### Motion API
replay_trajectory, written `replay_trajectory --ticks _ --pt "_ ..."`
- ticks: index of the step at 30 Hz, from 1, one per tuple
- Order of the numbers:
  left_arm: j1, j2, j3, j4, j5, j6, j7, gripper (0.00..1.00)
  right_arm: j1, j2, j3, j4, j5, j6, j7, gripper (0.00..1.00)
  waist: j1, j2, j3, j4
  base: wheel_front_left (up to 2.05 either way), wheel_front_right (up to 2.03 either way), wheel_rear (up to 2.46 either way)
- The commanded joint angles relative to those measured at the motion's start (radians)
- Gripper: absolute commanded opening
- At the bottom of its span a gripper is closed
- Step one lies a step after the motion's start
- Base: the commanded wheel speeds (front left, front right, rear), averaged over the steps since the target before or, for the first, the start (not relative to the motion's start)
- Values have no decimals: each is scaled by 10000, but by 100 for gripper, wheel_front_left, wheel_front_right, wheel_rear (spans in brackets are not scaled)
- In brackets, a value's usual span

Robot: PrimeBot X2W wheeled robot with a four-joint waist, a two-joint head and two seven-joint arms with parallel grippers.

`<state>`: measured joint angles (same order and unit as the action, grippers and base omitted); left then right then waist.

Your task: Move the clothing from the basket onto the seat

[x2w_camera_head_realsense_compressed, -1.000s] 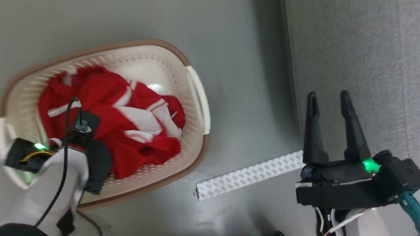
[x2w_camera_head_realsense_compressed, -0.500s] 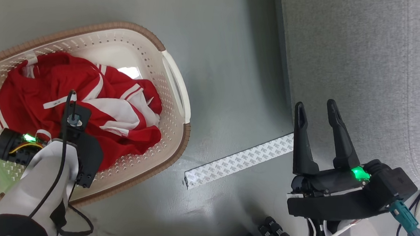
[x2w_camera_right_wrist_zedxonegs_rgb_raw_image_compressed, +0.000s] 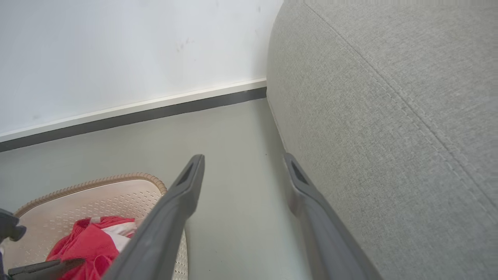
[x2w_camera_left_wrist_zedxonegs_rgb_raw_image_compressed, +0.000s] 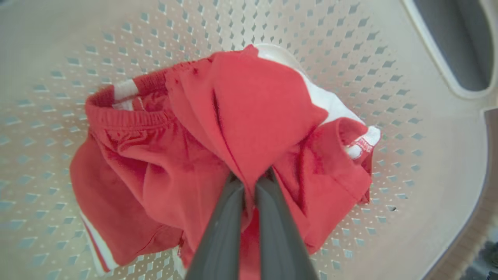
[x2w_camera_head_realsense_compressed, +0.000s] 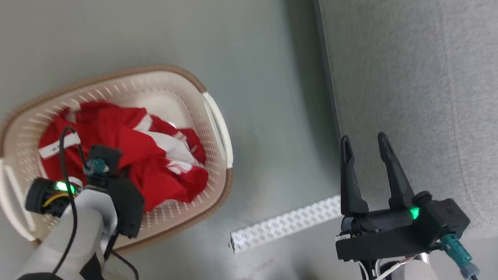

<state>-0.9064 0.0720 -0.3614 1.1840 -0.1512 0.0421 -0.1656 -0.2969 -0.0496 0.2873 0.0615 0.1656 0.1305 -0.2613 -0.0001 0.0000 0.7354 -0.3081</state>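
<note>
**Left pincer (x2w_camera_left_wrist_zedxonegs_rgb_raw_image_compressed: pixel 251 181) has closed on the clothing (x2w_camera_left_wrist_zedxonegs_rgb_raw_image_compressed: pixel 249 109); the lift has just begun**

Since a second ago the left pincer's two fingers have come together. The whole head view has also shifted, which is the camera turning, not the basket sliding. The fingers now pinch a fold of red fabric between their tips, and the cloth peaks towards them in a tented ridge. Around that grip the rest of the red-and-white garment spreads out inside the basket (x2w_camera_left_wrist_zedxonegs_rgb_raw_image_compressed: pixel 389 58), whose perforated wall rings it on every side. Well off to this pincer's right, past bare floor and a white strip (x2w_camera_head_realsense_compressed: pixel 287 222), the right pincer (x2w_camera_head_realsense_compressed: pixel 364 139) hangs with its fingers spread and nothing between them, just beside the edge of the seat (x2w_camera_head_realsense_compressed: pixel 438 84). None of the clothing lies on the stretch of seat in view. By my reading the grasp is made and lifting has just begun, while carrying across and letting go remain.
</note>
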Motion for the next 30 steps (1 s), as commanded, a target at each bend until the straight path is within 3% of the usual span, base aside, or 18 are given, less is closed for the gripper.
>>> replay_trajectory --ticks 1,5,10,18,22,30 --pt "220 -27 11 59 -162 -154 -212 0 75 -15 -61 144 -95 4 -45 100 1 0 -1156 635 0 0 0" --pt "445 -180 -102 -57 -426 -618 -633 0 237 -18 -43 695 -354 4 121 100 1 0 -2278 1109 0 0 0" --pt "857 -233 -632 -924 -1145 -831 -642 0 508 -21 24 1142 -464 4 343 100 1 0 -3554 1541 0 0 0" --pt "1610 -217 -2036 -3552 -2799 -286 8 0 1406 -23 -157 1404 -549 4 850 100 1 0 -5700 2423 0 0 0" --pt "1742 -222 -2386 -4587 -3135 -34 312 0 1940 -18 -219 1409 -531 4 1094 100 1 0 -6569 2760 0 0 0" --pt "1860 -217 -3114 -6340 -3336 0 1304 0 2294 -18 26 1184 -708 4 1547 100 1 0 -7618 3168 0 0 0"
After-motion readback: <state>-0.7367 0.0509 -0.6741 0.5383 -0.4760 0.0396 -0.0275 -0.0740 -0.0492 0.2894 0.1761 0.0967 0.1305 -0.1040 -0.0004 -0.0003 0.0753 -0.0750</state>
